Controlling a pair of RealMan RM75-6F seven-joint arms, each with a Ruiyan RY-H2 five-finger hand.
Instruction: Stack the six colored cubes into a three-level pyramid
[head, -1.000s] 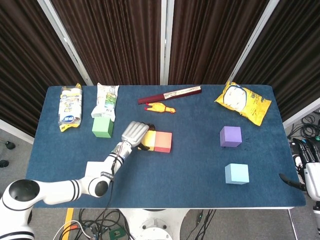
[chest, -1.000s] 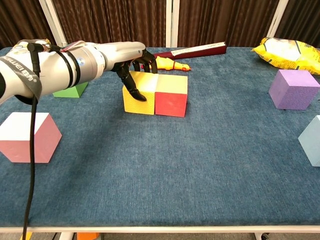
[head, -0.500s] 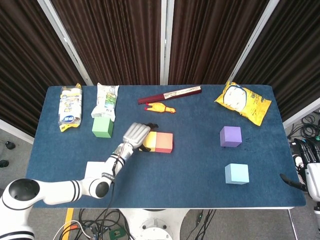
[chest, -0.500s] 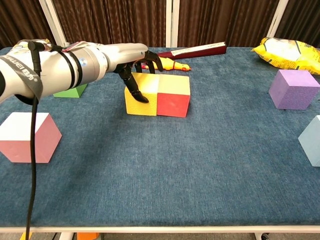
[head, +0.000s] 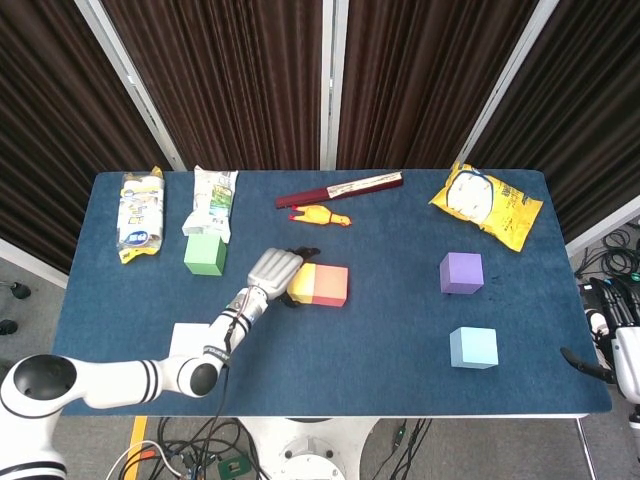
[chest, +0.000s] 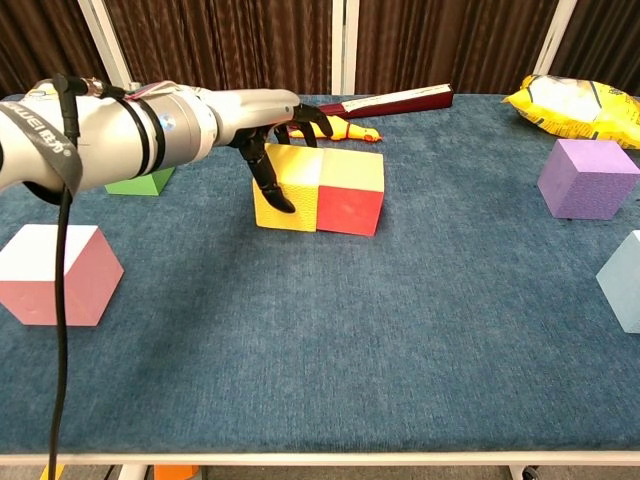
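Left hand (chest: 268, 135): lay over the yellow cube (chest: 288, 189), fingers (chest: 271, 176) spread and draped down its near-left face and across its top; touching the cube, nothing lifted, and whether it truly gripped could not be told.

Yellow cube: directly under the left hand, on the blue table (chest: 400, 330).

Red cube (chest: 351, 192): flush against the yellow cube on the side away from the hand's wrist.

Green cube (head: 205, 254): behind and to the left of the left hand, apart from it.

Pink cube (chest: 55, 274): near the table's front edge, beside the left forearm, well short of the hand.

Purple cube (chest: 586, 178) and light blue cube (head: 473, 347): far to the right of the left hand, well apart.

Right hand (head: 590, 366): dark fingers and white back visible at the table's right edge; its state could not be told.

Rubber chicken (head: 320, 215): just beyond the left hand's fingertips.
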